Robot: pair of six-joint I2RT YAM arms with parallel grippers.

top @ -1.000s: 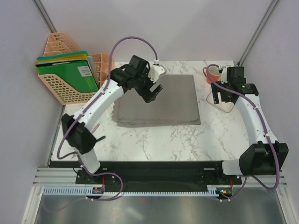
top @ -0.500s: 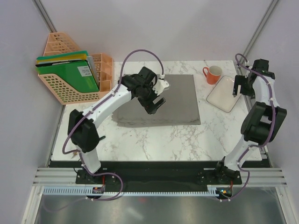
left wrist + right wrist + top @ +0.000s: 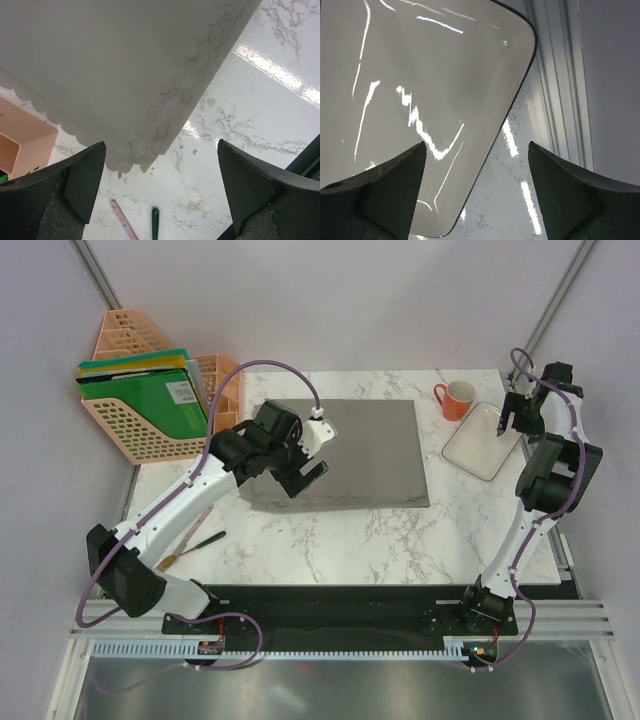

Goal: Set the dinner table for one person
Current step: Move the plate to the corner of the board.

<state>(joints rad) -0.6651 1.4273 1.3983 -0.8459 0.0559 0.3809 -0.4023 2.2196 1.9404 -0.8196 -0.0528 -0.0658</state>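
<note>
Marble dinner table (image 3: pixel 330 535), left fingers (image 3: pixel 75 185) apart over placemat (image 3: pixel 125 60), right fingers (image 3: pixel 385 190) apart over plate (image 3: pixel 420 75)

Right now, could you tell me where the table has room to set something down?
The widest bare stretch of the dinner table lies between the placemat's near edge and the base rail. A narrow strip separates placemat and plate. Crowded: the far right corner, with mug, plate and right gripper.

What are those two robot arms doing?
They're starting to set the table. The left gripper hangs open over the near-left corner of the grey placemat, holding nothing. The right gripper is open above the white plate on the right side, beside an orange mug. Nothing sits on the placemat yet.
</note>
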